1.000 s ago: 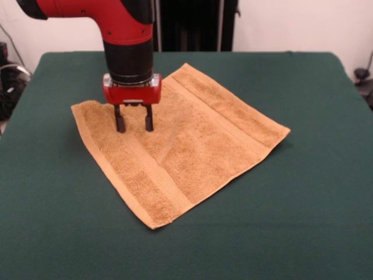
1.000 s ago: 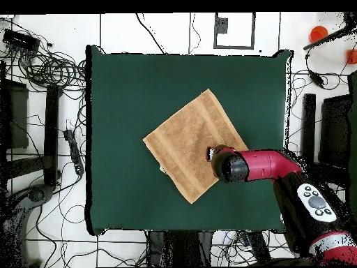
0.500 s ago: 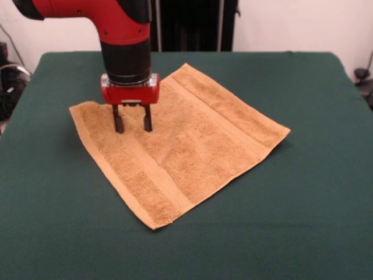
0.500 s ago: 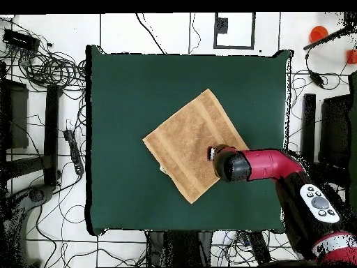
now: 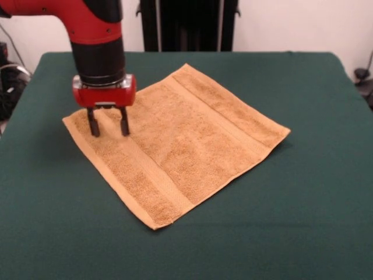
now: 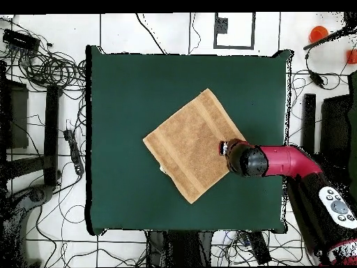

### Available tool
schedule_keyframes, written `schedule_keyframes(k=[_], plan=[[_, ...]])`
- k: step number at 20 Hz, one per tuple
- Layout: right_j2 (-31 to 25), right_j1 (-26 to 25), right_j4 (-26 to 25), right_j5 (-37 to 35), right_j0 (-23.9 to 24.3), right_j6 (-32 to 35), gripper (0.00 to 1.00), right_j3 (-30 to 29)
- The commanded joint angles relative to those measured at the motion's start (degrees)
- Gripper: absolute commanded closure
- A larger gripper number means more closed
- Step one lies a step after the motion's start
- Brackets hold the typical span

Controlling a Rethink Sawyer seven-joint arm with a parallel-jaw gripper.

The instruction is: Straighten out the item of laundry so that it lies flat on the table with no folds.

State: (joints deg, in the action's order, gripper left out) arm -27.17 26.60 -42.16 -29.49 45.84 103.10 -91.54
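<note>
The golden-tan terry towel lies spread flat on the green surface. The pincer, fingers apart, stands at the towel's left corner, tips touching the cloth.

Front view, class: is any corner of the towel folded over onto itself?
No. The towel lies spread flat on the table, all four corners showing, with the open tool planted near its left corner.
</note>
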Motion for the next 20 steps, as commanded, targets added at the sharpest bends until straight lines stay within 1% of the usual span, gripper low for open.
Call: schedule_keyframes(k=[1,5,6,9,13,14,16,20], plan=[[-7.00,-2.01,-3.11,-5.78,-0.73,-19.44,0.00,4.15],[-5.90,-1.93,-3.25,-4.19,-1.83,-16.34,0.00,3.59],[-5.28,-1.59,-3.06,-3.98,-2.38,-14.78,0.00,3.23],[-4.57,-0.79,-2.55,-4.01,-3.29,-12.78,0.00,2.24],[-5.54,0.33,-1.62,-2.82,-2.95,-11.83,0.00,0.44],[-6.16,0.76,-0.60,-2.66,-2.54,-11.18,0.00,-0.44],[-7.03,2.63,1.12,-2.67,-2.22,-9.73,0.00,-2.07],[-7.15,7.36,3.43,-5.77,-3.17,-8.75,0.00,-3.72]])
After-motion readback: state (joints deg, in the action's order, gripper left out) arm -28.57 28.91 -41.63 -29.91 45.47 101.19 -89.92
